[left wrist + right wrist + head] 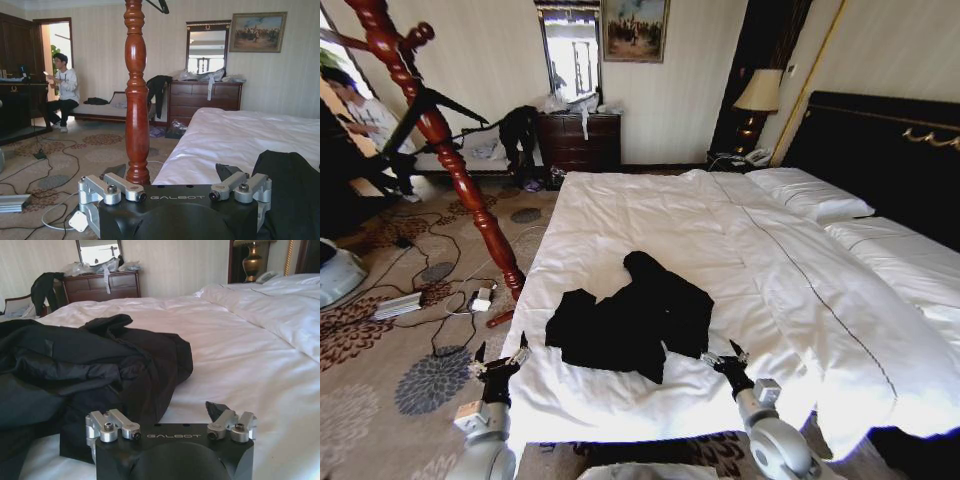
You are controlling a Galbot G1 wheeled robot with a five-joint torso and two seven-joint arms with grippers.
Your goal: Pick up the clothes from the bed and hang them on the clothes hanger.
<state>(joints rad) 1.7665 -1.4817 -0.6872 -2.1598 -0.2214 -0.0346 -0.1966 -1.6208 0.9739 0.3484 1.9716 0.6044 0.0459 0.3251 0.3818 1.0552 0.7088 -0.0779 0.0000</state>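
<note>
The clothes (pixel 630 320), one black long-sleeved garment, lie crumpled and spread flat on the white duvet of the bed (pixel 720 230), near the foot edge and toward its left corner. The left gripper (pixel 500 356) hangs just off the bed's left foot corner over the carpet, fingers spread, holding nothing, the garment's edge close beside it. The right gripper (pixel 724 354) sits over the duvet at the foot edge, just right of the garment, fingers likewise spread and empty. White pillows (pixel 810 192) rest at the far right against the black headboard (pixel 880 150) with gold trim. Left of the bed a reddish turned-wood coat stand (pixel 450 160) rises from the patterned carpet (pixel 410 370), a black clothes hanger (pixel 415 115) on it. Cables trail across the carpet. A dark dresser (pixel 580 140) stands against the far wall under a mirror.
</note>
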